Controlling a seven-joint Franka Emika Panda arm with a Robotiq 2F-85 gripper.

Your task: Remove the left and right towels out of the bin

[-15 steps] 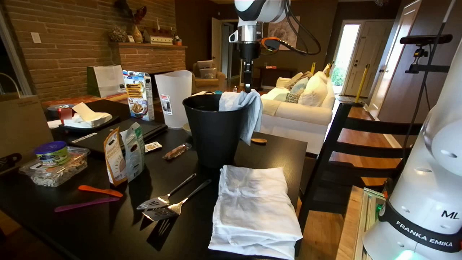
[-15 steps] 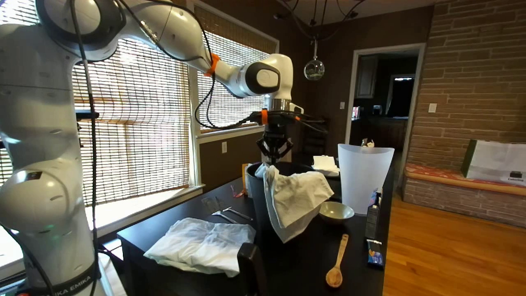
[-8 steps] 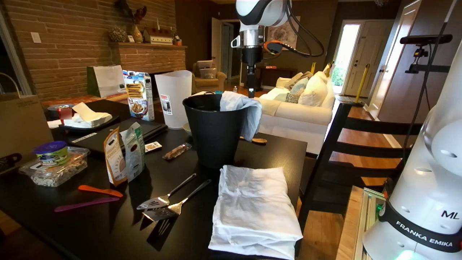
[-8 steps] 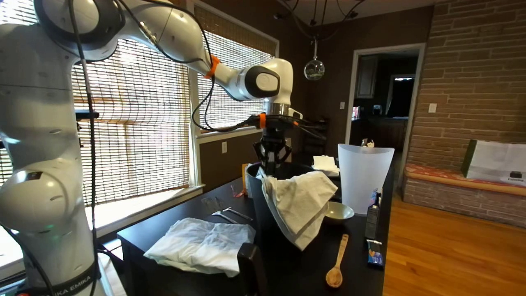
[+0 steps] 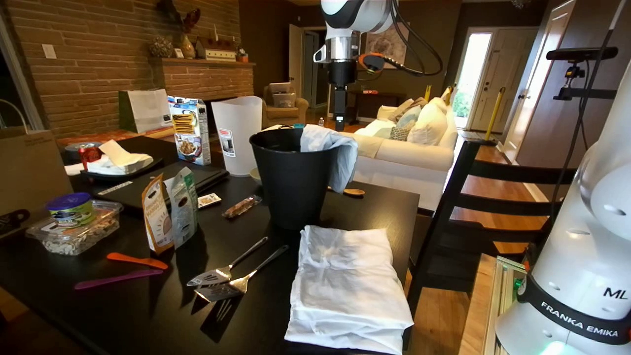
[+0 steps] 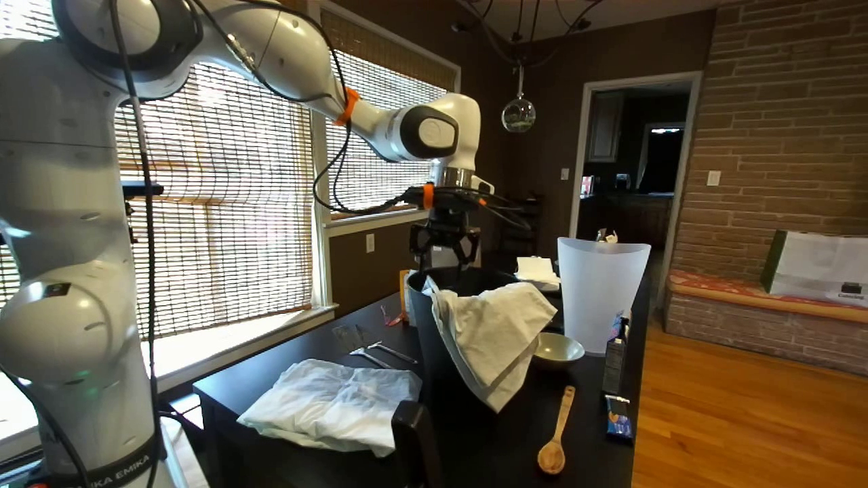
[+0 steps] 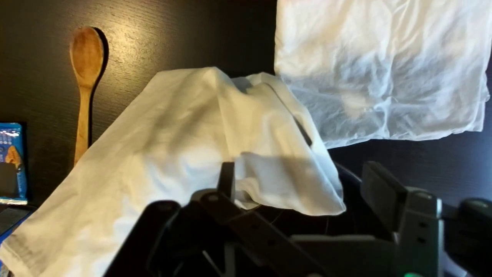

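The tall black bin (image 5: 293,190) stands on the dark table. A pale bluish-white towel (image 5: 345,160) hangs over its rim, looking creamier and folded in layers in an exterior view (image 6: 505,332); part reaches inside the bin. Beside the bin a large plain white towel (image 5: 347,288) lies folded flat and crinkled. My gripper (image 6: 444,263) is just above the bin's mouth, near the draped towel, its fingers spread wide. In the wrist view the gripper (image 7: 301,181) holds nothing: the towel (image 7: 184,130) shows beneath and between the fingers. The bin's bottom is hidden.
A tall whitish translucent container (image 6: 600,298), a shallow bowl (image 6: 556,349) and a wooden spoon (image 6: 557,434) are near the bin. Metal spatulas (image 5: 236,283), standing pouches (image 5: 170,212) and a cereal box (image 5: 190,130) occupy the table. A black chair (image 5: 458,197) stands at its edge.
The jaws, narrow at the towel's raised fold one second ago, have spread apart and let it go. The fold has sunk onto the rim; the gripper dipped, then rose slightly.
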